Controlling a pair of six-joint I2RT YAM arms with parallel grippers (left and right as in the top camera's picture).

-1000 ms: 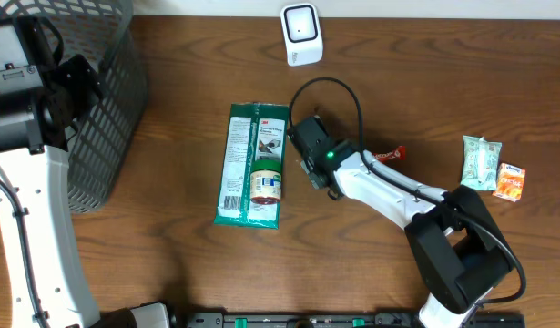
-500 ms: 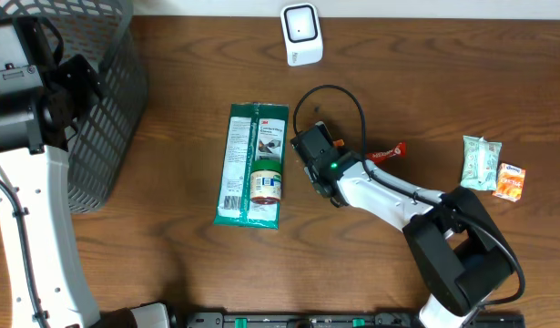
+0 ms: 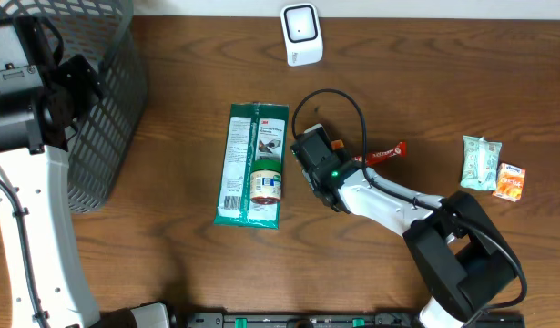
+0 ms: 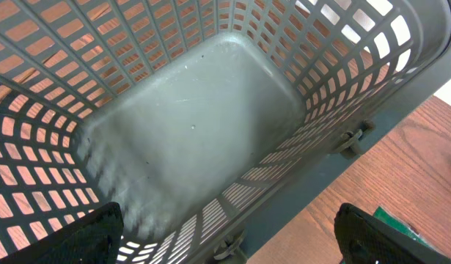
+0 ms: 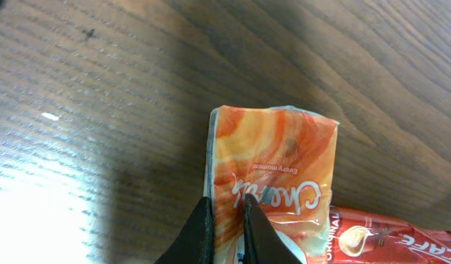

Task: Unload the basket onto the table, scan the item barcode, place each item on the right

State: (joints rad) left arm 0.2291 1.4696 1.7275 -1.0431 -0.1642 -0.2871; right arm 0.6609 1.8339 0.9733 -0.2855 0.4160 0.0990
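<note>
On the wooden desk [image 3: 170, 264], the overhead view hides the orange sachet [image 5: 276, 176] under the right arm [image 3: 380, 193], beside a green pack [image 3: 252, 164]. The right wrist view shows the right jaws clenched on its edge. The left jaws hang released above the basket [image 4: 181, 125].

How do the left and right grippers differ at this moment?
The left gripper hangs over the grey basket; the right gripper is down at the wooden table. The left gripper's jaws stand wide open and empty; the right gripper's are pinched on the edge of the orange sachet. Both have dark fingers.
</note>
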